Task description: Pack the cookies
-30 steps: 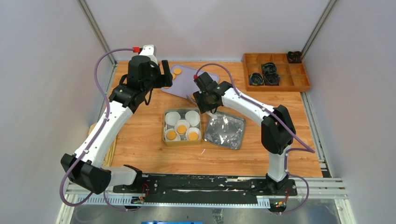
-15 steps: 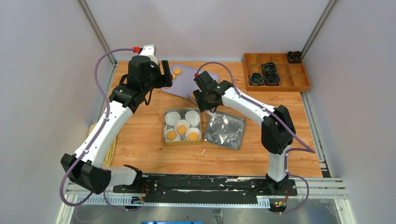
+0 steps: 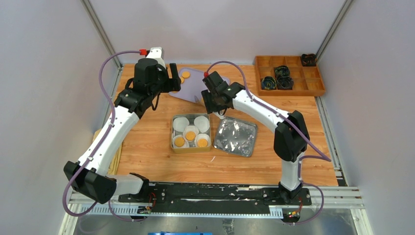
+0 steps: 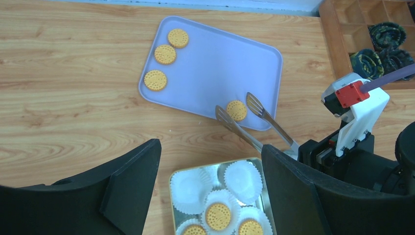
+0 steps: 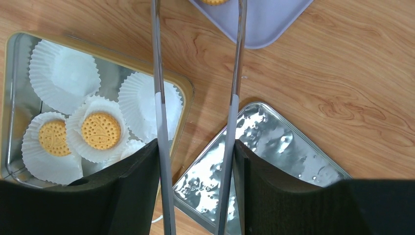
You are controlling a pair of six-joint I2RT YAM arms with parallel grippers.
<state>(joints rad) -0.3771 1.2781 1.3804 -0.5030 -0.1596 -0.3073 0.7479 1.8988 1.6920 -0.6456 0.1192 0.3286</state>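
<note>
Several round yellow cookies lie on a purple tray (image 4: 220, 63): three at its far left (image 4: 165, 54) and one near its front edge (image 4: 237, 110). My right gripper (image 5: 195, 152) is shut on metal tongs (image 5: 156, 73). The tongs' open tips (image 4: 254, 103) straddle the front cookie. A gold-rimmed tin (image 4: 171, 196) holds white paper cups, three of them with a cookie (image 5: 101, 130) inside and two empty (image 5: 63, 73). My left gripper (image 4: 209, 152) is open and empty, raised over the tray's left end (image 3: 171, 78).
The tin's shiny lid (image 3: 236, 137) lies upside down right of the tin (image 3: 172, 139). A wooden compartment box (image 3: 313, 78) with dark items stands at the back right. White walls enclose the table.
My right gripper has barely moved. The left arm has not moved.
</note>
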